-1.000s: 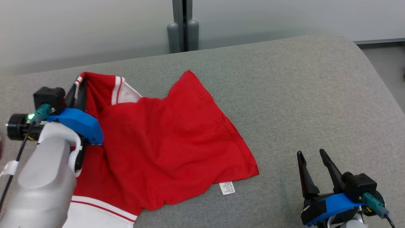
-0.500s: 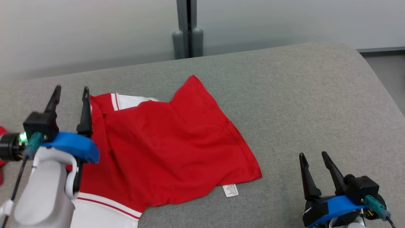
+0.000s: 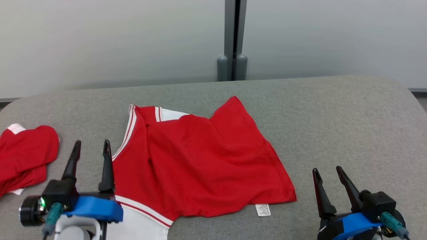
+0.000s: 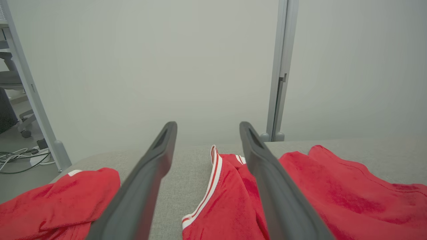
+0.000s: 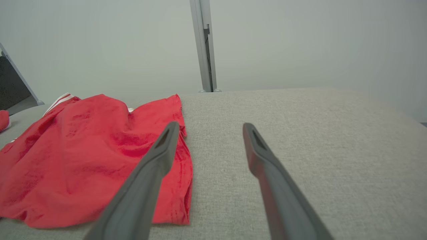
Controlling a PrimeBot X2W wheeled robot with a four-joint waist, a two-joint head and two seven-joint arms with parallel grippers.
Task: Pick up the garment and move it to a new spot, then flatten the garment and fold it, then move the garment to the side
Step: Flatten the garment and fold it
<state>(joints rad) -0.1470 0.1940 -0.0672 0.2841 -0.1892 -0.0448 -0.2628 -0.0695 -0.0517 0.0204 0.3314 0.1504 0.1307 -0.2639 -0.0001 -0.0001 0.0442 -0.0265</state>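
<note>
Grey woven fabric covers the bench (image 3: 333,116), which runs across the head view in front of pale wall panels (image 3: 100,40) joined by a grey post (image 3: 233,36).

A red shirt (image 3: 206,160) with white striped trim lies rumpled on the bench, left of centre and between the two arms. Its striped edge runs along its left side, and a white panel shows at its near-left corner. A small white care label (image 3: 263,209) pokes out from under the near hem.

The left pincer (image 3: 92,142) sits at the lower left with its fingers spread and nothing between them. Its right finger is just beside the shirt's striped left edge; whether it touches the cloth I cannot tell. In the left wrist view that striped edge shows between the two fingers.

The right pincer (image 3: 327,169) is at the lower right, also spread and empty, over bare bench to the right of the shirt's hem.

A second red garment (image 3: 26,150) with a bit of white lies bunched at the bench's far left, apart from the shirt.
</note>
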